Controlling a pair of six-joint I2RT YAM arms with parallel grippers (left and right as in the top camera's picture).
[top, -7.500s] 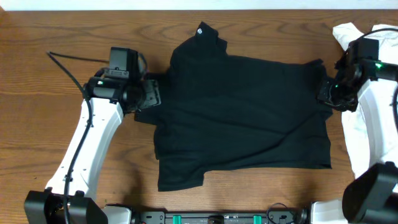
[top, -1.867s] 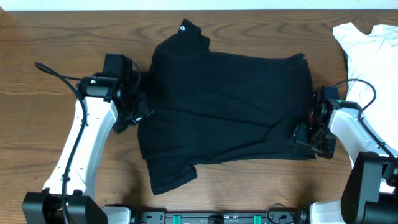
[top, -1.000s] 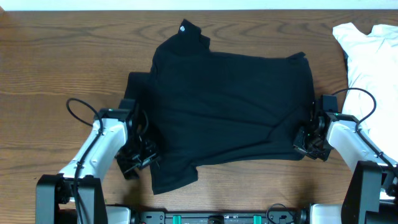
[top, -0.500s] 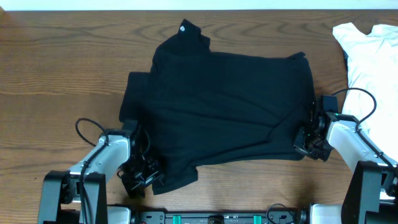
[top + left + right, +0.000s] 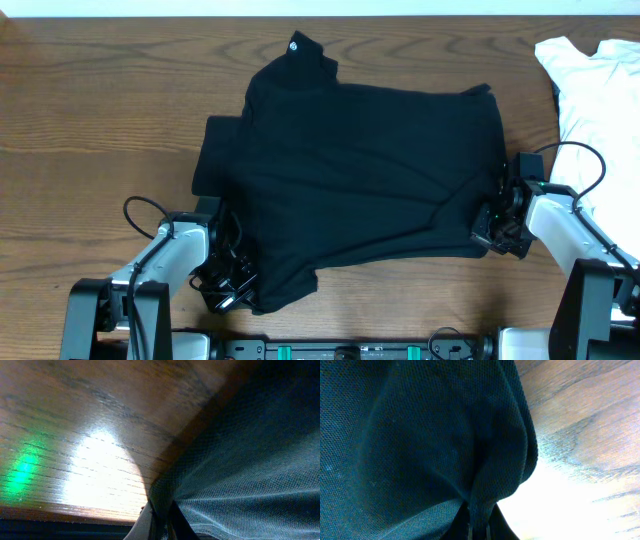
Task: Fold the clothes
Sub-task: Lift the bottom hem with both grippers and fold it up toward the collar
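The black collared shirt [image 5: 360, 170] lies spread across the table, sleeve with a small white logo at the top. My left gripper [image 5: 238, 287] is at its near-left bottom corner, shut on a pinch of the black fabric [image 5: 165, 495]. At the shirt's near-right corner, my right gripper [image 5: 487, 232] is shut on a fold of the hem [image 5: 480, 495]. In both wrist views the cloth is bunched between the closed fingers.
A white shirt [image 5: 590, 80] lies at the far right, beside and under the right arm. Bare wooden table [image 5: 90, 120] shows to the left and along the front edge. The arm bases stand at the front corners.
My left gripper has slid along the shirt's left side to the bottom-left corner and closed on the fabric. The right gripper moved down the right side to the near-right corner, tightening on the hem.
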